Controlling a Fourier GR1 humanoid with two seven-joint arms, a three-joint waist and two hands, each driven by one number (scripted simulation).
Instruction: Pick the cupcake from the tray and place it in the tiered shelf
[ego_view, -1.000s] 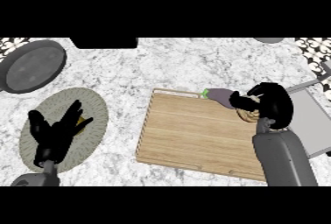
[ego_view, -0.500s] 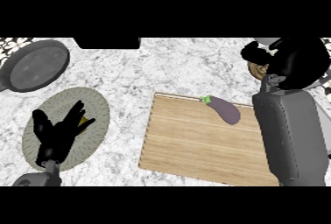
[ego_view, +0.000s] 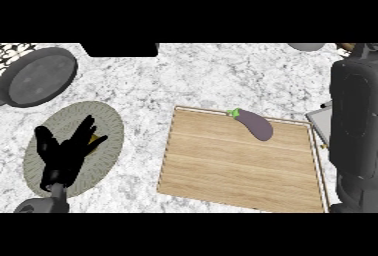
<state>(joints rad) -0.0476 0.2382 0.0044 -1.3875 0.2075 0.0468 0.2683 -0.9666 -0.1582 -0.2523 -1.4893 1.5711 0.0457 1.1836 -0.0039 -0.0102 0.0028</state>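
Cupcake: I cannot find it in the head view, where the wooden tray (ego_view: 236, 165) carries only an eggplant (ego_view: 255, 124). My left hand (ego_view: 65, 152) rests over the oval mat (ego_view: 74, 145), fingers straight and spread. My right forearm (ego_view: 356, 125) runs up the right edge; its hand is out of sight.

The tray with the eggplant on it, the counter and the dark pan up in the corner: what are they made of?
The tray looks like pale wood with a matte finish: straight grain lines run across it. The counter looks like marble or similar stone, white with grey veining. The pan seems dark metal, perhaps cast iron, dull grey and speckled; the look leaves that open.
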